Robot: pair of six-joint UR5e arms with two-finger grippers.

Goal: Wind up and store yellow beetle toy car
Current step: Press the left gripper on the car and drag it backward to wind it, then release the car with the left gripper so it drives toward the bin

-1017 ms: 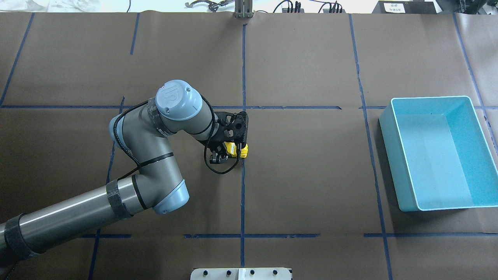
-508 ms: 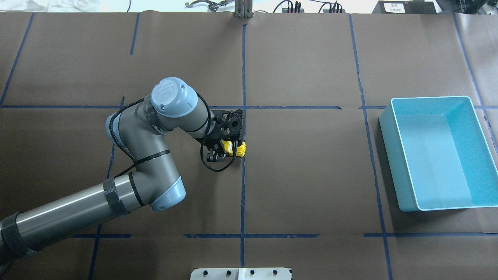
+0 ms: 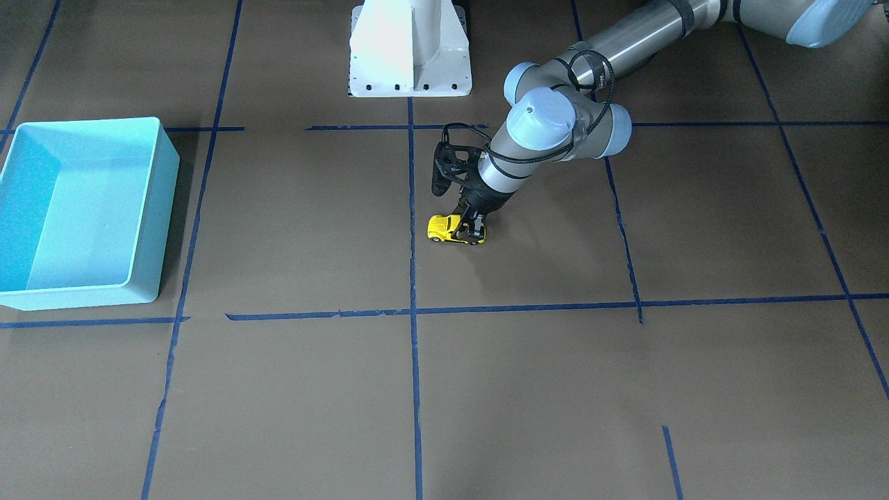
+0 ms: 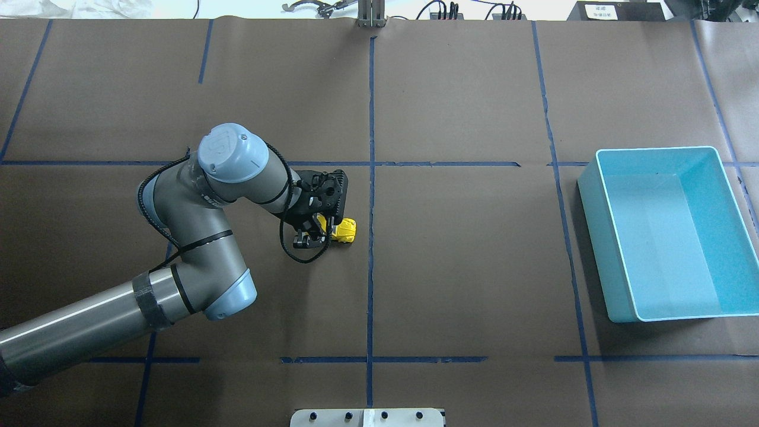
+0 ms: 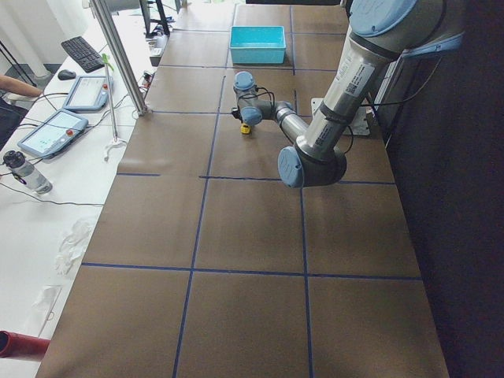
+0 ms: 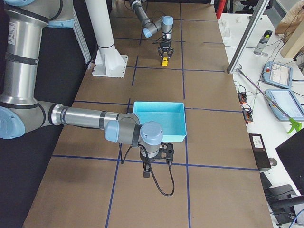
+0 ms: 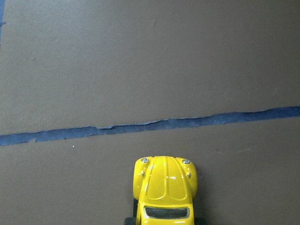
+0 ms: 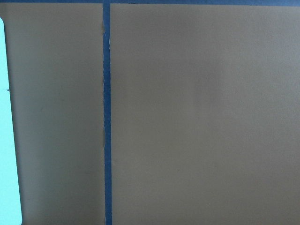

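The yellow beetle toy car (image 4: 345, 230) sits on the brown paper just left of the centre blue tape line. My left gripper (image 4: 323, 230) is shut on its rear half, the nose pointing toward the line. The car also shows in the front view (image 3: 444, 227) with the left gripper (image 3: 472, 233) on it, and in the left wrist view (image 7: 166, 185). The light blue bin (image 4: 595, 225) stands empty at the far right. My right gripper (image 6: 147, 172) shows only in the exterior right view, just off the bin's near side (image 6: 159, 105); it is open.
Blue tape lines (image 4: 370, 267) divide the brown paper. The white robot base plate (image 3: 410, 87) stands at the table's robot side. The bin's edge (image 8: 7, 140) shows at the left of the right wrist view.
My left arm has moved left in the overhead view, taking the car with it from on the centre tape line to a little left of it.
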